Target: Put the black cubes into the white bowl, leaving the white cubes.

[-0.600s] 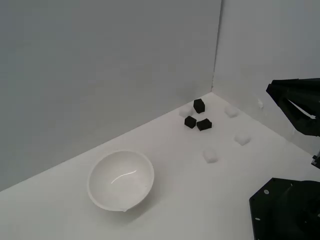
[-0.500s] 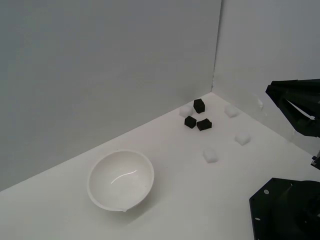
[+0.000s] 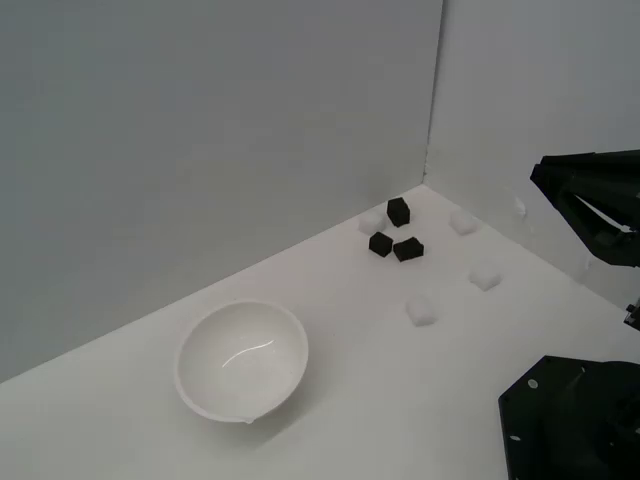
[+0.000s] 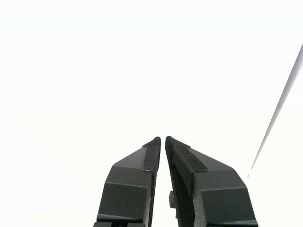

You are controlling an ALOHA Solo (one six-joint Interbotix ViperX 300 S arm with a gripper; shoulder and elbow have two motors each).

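Black cubes (image 3: 397,231), three, clustered touching or nearly so near the back corner of the worktop (image 3: 350,400), with white cubes (image 3: 421,310) scattered just beside and around them. White bowl (image 3: 242,360) empty, upright, well apart toward the exterior view's left. Gripper (image 4: 163,140) pressed together, holding nothing, raised at the exterior view's right edge, clear of all cubes; probably parked before the first approach.
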